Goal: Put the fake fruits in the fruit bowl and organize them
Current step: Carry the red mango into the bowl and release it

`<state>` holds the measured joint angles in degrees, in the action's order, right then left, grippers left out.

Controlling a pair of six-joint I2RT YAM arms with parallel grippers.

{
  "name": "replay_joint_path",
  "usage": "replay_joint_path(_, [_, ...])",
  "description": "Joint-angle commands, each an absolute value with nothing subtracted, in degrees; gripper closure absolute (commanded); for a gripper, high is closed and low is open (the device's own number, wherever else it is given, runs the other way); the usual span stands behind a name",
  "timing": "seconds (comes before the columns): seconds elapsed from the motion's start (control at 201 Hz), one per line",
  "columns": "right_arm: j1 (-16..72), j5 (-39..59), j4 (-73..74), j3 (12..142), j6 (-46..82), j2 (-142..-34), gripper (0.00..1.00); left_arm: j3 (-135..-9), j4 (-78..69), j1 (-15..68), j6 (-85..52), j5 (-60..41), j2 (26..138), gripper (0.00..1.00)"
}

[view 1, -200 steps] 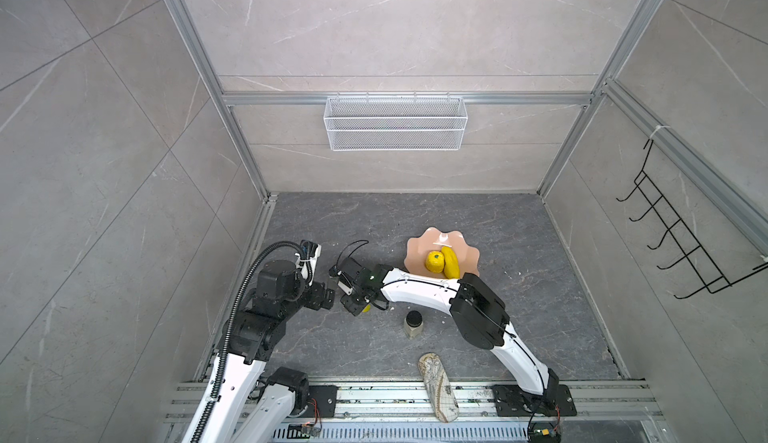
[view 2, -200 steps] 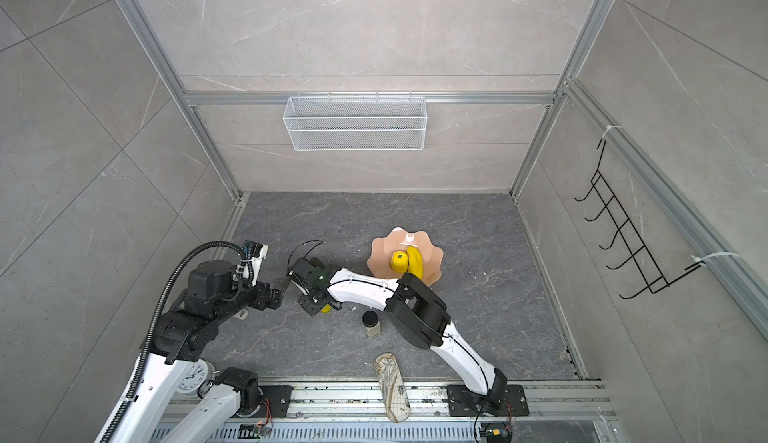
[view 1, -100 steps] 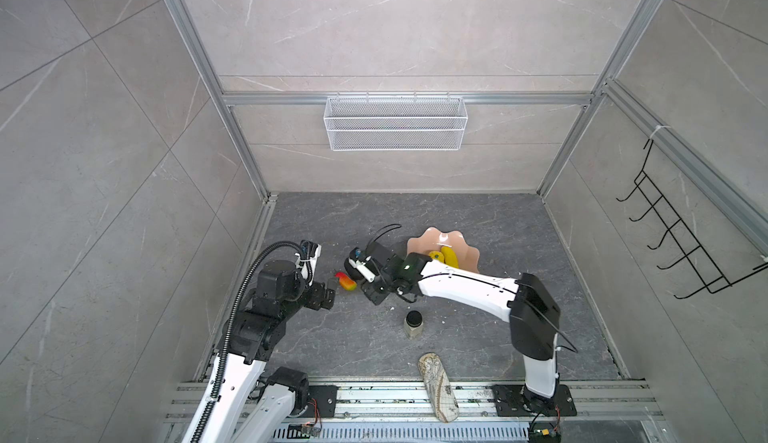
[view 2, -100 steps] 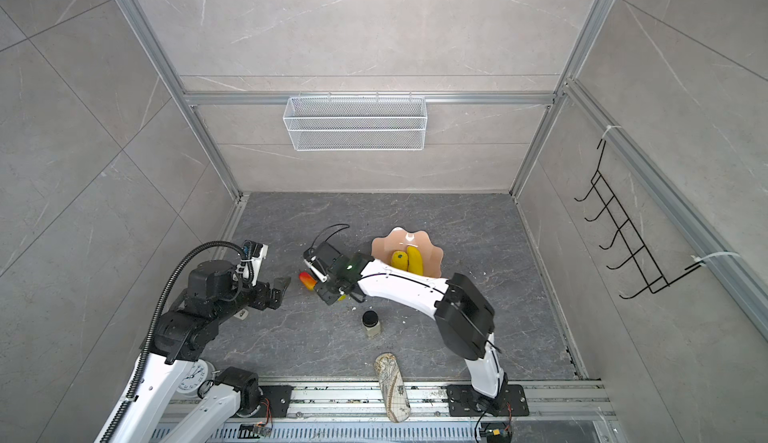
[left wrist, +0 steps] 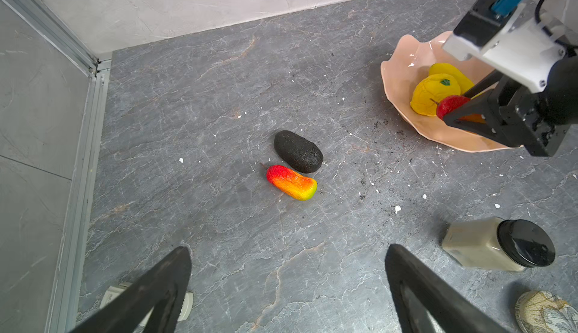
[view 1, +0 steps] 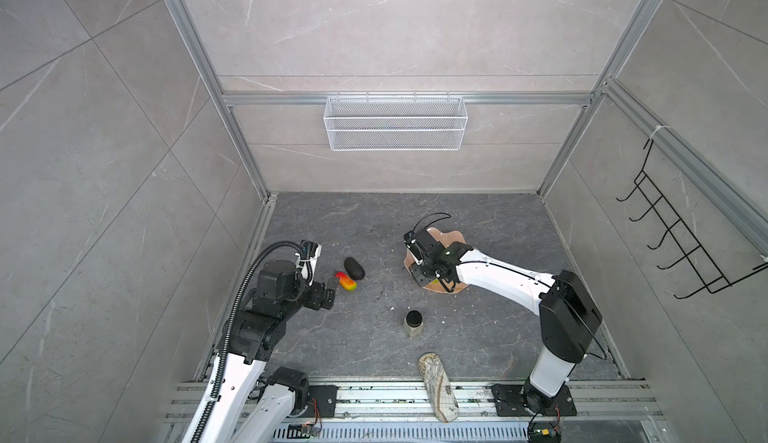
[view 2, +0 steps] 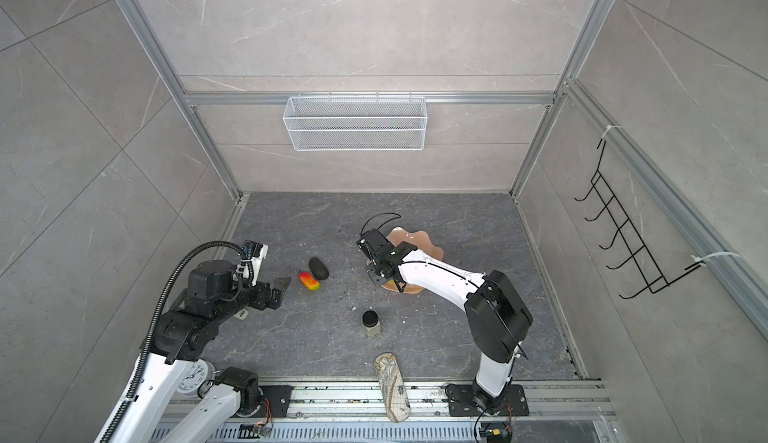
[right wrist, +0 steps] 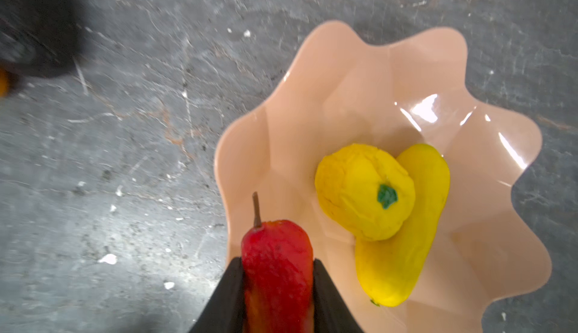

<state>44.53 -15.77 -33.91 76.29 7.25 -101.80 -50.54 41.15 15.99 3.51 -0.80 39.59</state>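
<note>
The fruit bowl [right wrist: 359, 90], glossy salmon pink with a wavy rim and faceted sides, stands upright on the table [left wrist: 187, 97] just ahead of and below the right tool [right wrist: 277, 264]. Clamped between that tool's fingers is a red mango-like fruit [right wrist: 275, 244], its brown stem pointing away from the tool, above the bowl's near edge. Beyond the tips, inside the bowl, a stubby yellow fruit [right wrist: 362, 190] with a green end rests against a long yellow fruit [right wrist: 406, 253]. Ahead of the wide-spread left tool [left wrist: 287, 248], a blackish oval fruit [left wrist: 298, 155] and a second mango-like fruit [left wrist: 291, 182], red fading to yellow-green, lie side by side on the table, well apart from the bowl
</note>
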Motion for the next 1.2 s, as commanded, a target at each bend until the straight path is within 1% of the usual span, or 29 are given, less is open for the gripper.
replay_joint_path(0.0, [44.4, -20.4, -34.6, 76.2, 7.3, -102.8, 0.73, -50.4, 40.2, 15.7, 3.6, -2.2, 39.6, 0.0])
replay_joint_path(0.164, [44.1, -23.0, -34.8, 76.3, 6.3, -105.0, 0.73, -50.4, 40.3, 15.7, 3.6, -2.2, 40.0, 0.0])
replay_joint_path(0.324, [43.7, -23.4, -33.7, 75.2, 4.8, -105.8, 0.72, -50.4, 40.3, 15.6, 3.6, -2.3, 40.0, 0.0])
replay_joint_path(0.628, [43.0, -22.4, -32.4, 74.4, 3.5, -107.2, 0.67, -50.4, 40.3, 15.7, 3.6, -2.1, 40.1, 0.0])
replay_joint_path(0.986, [42.6, -22.0, -32.3, 74.3, 3.0, -107.3, 0.56, -50.4, 40.4, 15.7, 3.6, -1.9, 40.1, 0.0])
replay_joint_path(1.191, [42.6, -21.2, -32.5, 74.0, 2.6, -106.7, 0.56, -50.4, 40.4, 15.7, 3.7, -1.9, 40.1, 0.0])
